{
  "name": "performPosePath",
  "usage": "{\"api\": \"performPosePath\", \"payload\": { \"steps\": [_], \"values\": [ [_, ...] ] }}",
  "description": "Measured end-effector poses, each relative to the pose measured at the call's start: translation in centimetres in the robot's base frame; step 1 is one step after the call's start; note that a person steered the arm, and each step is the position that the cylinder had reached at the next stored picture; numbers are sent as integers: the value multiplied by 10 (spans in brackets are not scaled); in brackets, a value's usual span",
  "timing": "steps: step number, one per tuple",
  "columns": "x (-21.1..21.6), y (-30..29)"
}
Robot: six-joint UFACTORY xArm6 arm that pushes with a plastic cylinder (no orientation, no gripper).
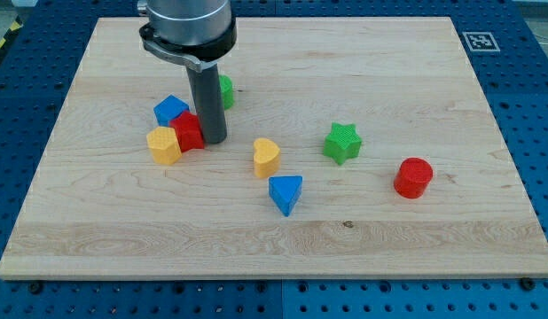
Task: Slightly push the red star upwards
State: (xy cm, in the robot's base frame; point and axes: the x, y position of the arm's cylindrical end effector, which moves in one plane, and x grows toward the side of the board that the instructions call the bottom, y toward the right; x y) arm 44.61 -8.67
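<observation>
The red star sits at the board's left, wedged between a blue block above-left and a yellow block below-left. My tip rests on the board just right of the red star, touching or almost touching its right side. The rod partly hides a green block behind it.
A yellow heart-like block and a blue triangle lie near the middle. A green star and a red cylinder lie to the right. The wooden board sits on a blue perforated table.
</observation>
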Motion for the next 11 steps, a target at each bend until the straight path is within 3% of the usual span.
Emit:
{"api": "performPosePath", "payload": {
  "steps": [2,5,6,7,11],
  "values": [
    [14,-26],
    [110,-34],
    [107,-34],
    [89,-34],
    [-51,-32]
  ]
}}
